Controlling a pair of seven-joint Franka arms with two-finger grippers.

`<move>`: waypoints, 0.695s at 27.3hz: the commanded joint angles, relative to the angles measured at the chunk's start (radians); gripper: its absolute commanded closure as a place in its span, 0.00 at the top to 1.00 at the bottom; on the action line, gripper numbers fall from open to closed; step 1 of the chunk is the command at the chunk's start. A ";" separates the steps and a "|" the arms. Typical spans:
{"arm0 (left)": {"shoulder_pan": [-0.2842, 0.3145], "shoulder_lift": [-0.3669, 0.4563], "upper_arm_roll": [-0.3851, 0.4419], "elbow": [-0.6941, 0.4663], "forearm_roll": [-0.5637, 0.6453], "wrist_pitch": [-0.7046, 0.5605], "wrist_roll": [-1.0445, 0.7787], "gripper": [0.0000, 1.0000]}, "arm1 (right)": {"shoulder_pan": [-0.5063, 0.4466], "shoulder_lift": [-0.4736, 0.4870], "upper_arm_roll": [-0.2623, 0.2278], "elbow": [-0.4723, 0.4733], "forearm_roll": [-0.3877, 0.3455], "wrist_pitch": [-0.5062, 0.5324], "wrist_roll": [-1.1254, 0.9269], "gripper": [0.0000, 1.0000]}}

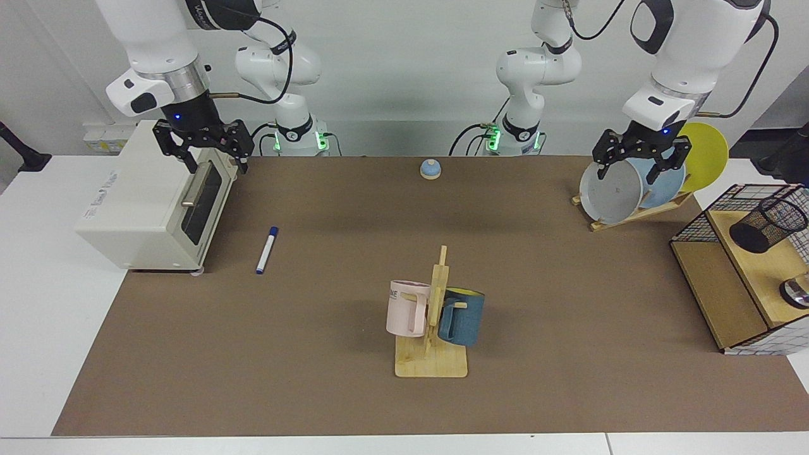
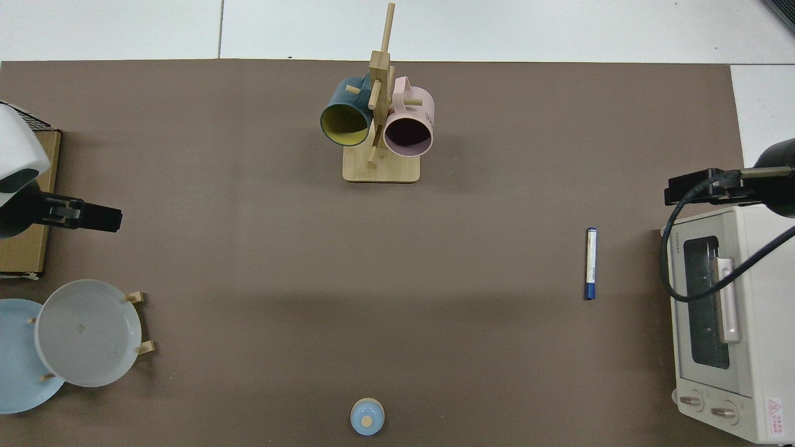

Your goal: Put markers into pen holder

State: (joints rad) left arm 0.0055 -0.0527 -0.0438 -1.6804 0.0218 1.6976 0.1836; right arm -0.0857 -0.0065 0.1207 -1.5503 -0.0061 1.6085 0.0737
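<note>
Judging from the facing view, nothing of the task is done yet: the slim white marker with blue cap (image 1: 267, 249) lies flat on the brown worktop (image 1: 328, 379) just beside the cream toaster oven (image 1: 148, 202), well apart from the black wire-mesh pen holder (image 1: 770, 224), which is seen upright on a wooden shelf. The right gripper (image 1: 202, 155) hangs released above the oven; the left gripper (image 1: 639, 161) hangs released, well clear of the oven.

From the top view, the marker (image 2: 590, 263) is seen untouched beside the oven (image 2: 723, 323); grasping, carrying and dropping remain.

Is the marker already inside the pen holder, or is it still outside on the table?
Outside. The marker lies flat on the brown mat beside the toaster oven, far from the pen holder on the wooden shelf.
</note>
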 commanded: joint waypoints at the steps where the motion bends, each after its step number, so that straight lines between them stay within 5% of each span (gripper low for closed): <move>1: -0.013 -0.006 0.013 0.007 0.001 -0.016 -0.001 1.00 | -0.016 -0.027 0.005 -0.036 0.023 0.025 -0.023 1.00; 19: -0.013 -0.009 0.010 0.008 0.004 -0.018 -0.006 1.00 | -0.003 -0.029 0.013 -0.037 0.029 0.018 -0.025 1.00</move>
State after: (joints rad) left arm 0.0055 -0.0527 -0.0445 -1.6804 0.0218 1.6971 0.1836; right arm -0.0819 -0.0071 0.1312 -1.5505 -0.0015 1.6086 0.0737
